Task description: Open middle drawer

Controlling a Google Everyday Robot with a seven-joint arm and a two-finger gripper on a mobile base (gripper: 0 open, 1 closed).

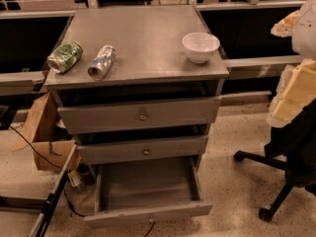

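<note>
The grey three-drawer cabinet [138,48] stands in the middle of the view. The middle drawer [113,153] has a medium-height front with a small brass knob [145,151], and its front stands slightly forward. The top drawer [98,117], with a taller front and larger knob [142,115], is also slightly out. The bottom drawer [148,184], with a thin front lip, is pulled far out and empty. My gripper [285,24] shows only as a pale shape at the right edge, well above cabinet-top level and well to the right of the drawers.
On the cabinet top lie a green can [64,57] and a silver can [101,61], both on their sides, and a white bowl [200,46] stands upright. A cardboard box [47,137] is on the floor at the left. A black office chair base [276,181] is at the right.
</note>
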